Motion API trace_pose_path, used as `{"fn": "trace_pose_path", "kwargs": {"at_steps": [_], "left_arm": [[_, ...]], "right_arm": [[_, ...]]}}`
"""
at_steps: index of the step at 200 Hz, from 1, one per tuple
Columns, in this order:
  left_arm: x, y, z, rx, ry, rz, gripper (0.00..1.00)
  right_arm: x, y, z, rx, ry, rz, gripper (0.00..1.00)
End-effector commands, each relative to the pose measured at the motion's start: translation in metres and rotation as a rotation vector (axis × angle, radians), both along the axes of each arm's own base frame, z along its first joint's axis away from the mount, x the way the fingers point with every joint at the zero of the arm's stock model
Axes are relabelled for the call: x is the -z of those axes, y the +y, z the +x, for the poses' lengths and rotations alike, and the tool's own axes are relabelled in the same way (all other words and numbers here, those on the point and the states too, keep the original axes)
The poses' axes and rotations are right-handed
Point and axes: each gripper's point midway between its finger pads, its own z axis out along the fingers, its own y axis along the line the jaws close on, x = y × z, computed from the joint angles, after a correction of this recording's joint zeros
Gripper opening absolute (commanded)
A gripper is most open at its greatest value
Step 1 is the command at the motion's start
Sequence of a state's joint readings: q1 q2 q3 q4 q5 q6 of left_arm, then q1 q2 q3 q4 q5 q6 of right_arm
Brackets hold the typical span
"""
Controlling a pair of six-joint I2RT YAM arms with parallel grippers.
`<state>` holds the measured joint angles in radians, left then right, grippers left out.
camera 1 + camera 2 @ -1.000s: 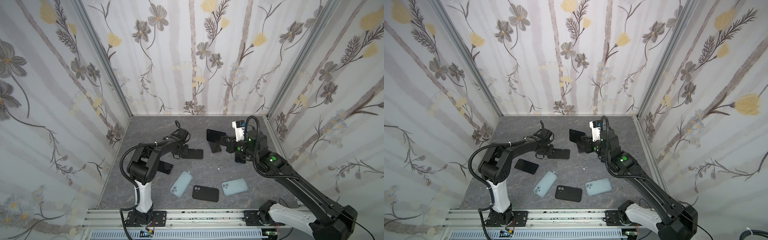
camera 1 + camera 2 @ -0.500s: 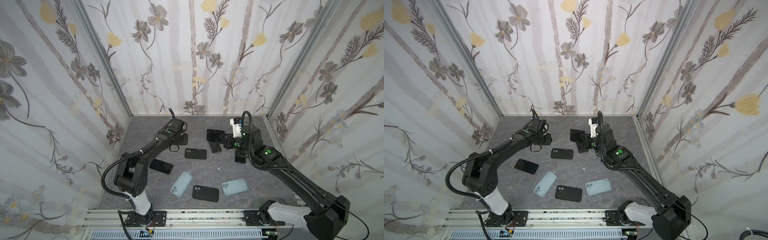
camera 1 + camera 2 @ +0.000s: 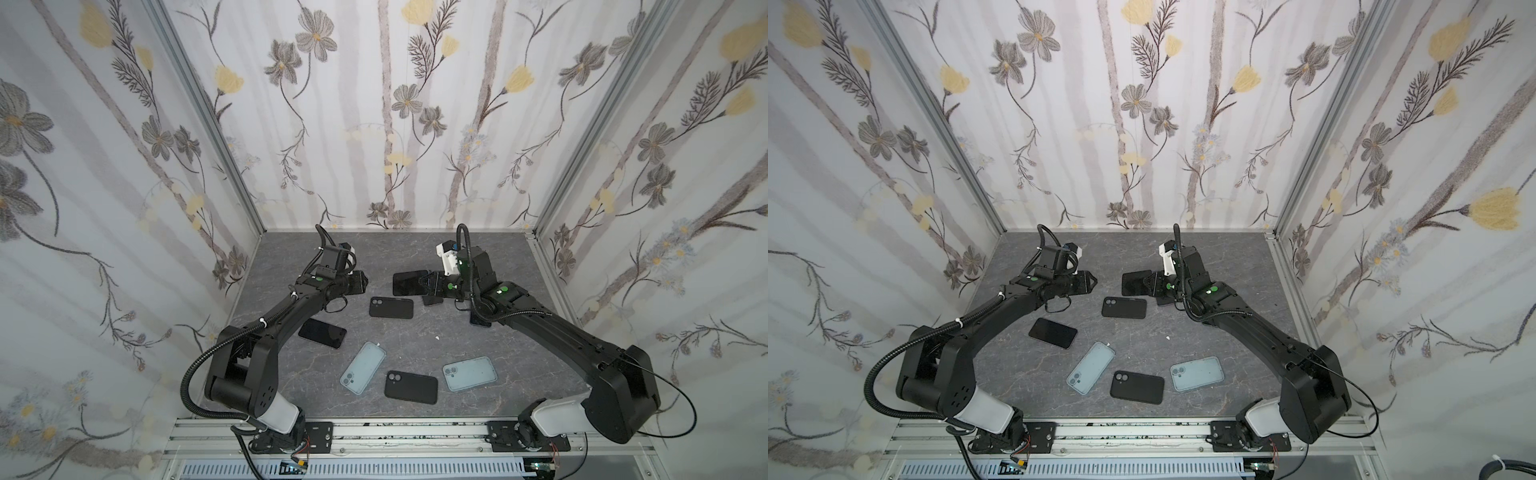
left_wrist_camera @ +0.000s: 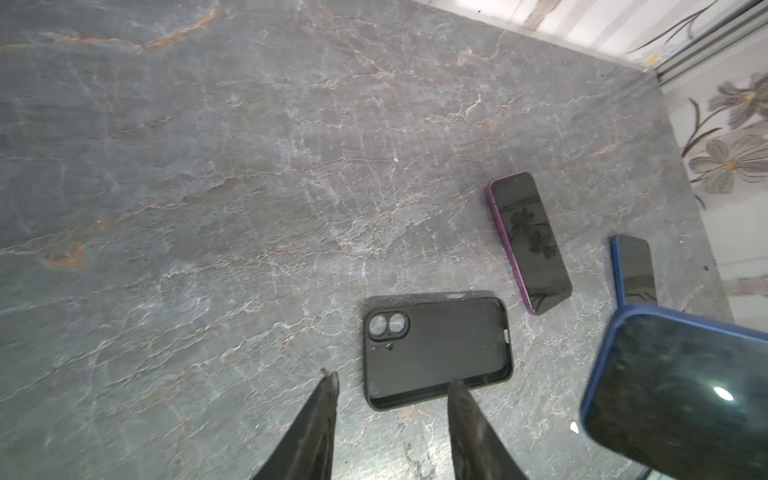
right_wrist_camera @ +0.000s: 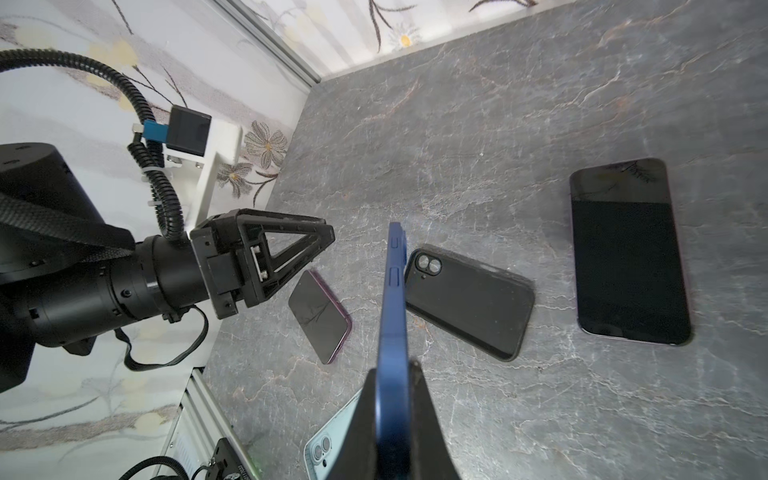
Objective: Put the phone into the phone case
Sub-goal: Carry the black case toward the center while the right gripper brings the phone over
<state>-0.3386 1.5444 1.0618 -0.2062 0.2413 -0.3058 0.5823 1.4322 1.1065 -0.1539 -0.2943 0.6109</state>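
A black phone case (image 3: 391,308) (image 3: 1124,308) lies flat on the table, camera cut-out to the left, with nothing gripping it. My left gripper (image 3: 362,282) (image 4: 392,380) hangs open and empty just above and behind the case's left end; in the left wrist view the case (image 4: 436,349) lies just beyond the fingertips. My right gripper (image 3: 432,283) (image 5: 395,370) is shut on a blue phone (image 3: 409,282) (image 5: 392,307), held in the air, screen up, right of the case's far edge. In the right wrist view the phone is edge-on over the case (image 5: 469,303).
Two light blue cases (image 3: 363,368) (image 3: 469,373) and a second black case (image 3: 410,387) lie near the front. A dark phone (image 3: 322,333) lies left of them. A purple phone (image 4: 530,241) and another blue phone (image 4: 633,270) lie under my right arm. Walls enclose three sides.
My left gripper has opened, let go of the black case and lifted away from it. My right gripper has brought the blue phone slightly closer to the case.
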Motion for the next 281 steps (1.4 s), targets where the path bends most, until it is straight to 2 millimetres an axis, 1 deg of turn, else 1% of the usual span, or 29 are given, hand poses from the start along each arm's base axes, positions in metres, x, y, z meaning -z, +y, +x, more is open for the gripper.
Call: {"fn": "trace_pose_path", "kwargs": {"at_steps": [1,18,37,53,73,109,128,133,153,188,214,228,266,281], "left_arm": [[-0.022,-0.011,0.010,0.035,-0.138,-0.076,0.46],[-0.024,-0.008,0.009,0.030,-0.158,-0.068,0.48],[-0.031,-0.006,0.007,0.030,-0.184,-0.066,0.50],[-0.036,-0.006,0.005,0.028,-0.210,-0.077,0.51],[-0.037,-0.007,0.005,0.025,-0.222,-0.094,0.52],[-0.026,-0.014,0.007,0.032,-0.171,-0.133,0.53],[-0.025,-0.021,0.006,0.041,-0.151,-0.172,0.53],[-0.025,-0.022,0.006,0.041,-0.148,-0.180,0.53],[-0.022,-0.028,0.003,0.050,-0.143,-0.175,0.53],[-0.005,-0.027,-0.003,0.049,-0.139,-0.139,0.53],[0.000,-0.029,-0.005,0.050,-0.142,-0.142,0.54],[-0.001,-0.032,-0.003,0.059,-0.140,-0.149,0.54],[0.007,-0.037,-0.001,0.061,-0.098,-0.167,0.54],[0.010,-0.037,-0.001,0.056,-0.081,-0.171,0.54]], "right_arm": [[-0.007,0.019,0.002,-0.057,0.005,0.097,0.00],[0.003,0.025,0.001,-0.082,0.040,0.104,0.00],[0.012,0.029,0.000,-0.099,0.065,0.111,0.00],[0.019,0.030,0.001,-0.100,0.077,0.113,0.00],[0.026,0.032,0.001,-0.101,0.090,0.115,0.00],[0.037,0.034,0.004,-0.109,0.123,0.120,0.00],[0.030,0.038,0.003,-0.128,0.122,0.138,0.00],[0.041,0.040,0.005,-0.128,0.148,0.126,0.00],[0.040,0.041,0.005,-0.136,0.152,0.127,0.00],[0.044,0.039,0.005,-0.135,0.157,0.121,0.00],[0.049,0.039,0.004,-0.138,0.171,0.116,0.00],[0.052,0.037,0.004,-0.135,0.174,0.112,0.00],[0.066,0.036,0.005,-0.124,0.203,0.105,0.00],[0.068,0.036,0.008,-0.120,0.207,0.107,0.00]]}}
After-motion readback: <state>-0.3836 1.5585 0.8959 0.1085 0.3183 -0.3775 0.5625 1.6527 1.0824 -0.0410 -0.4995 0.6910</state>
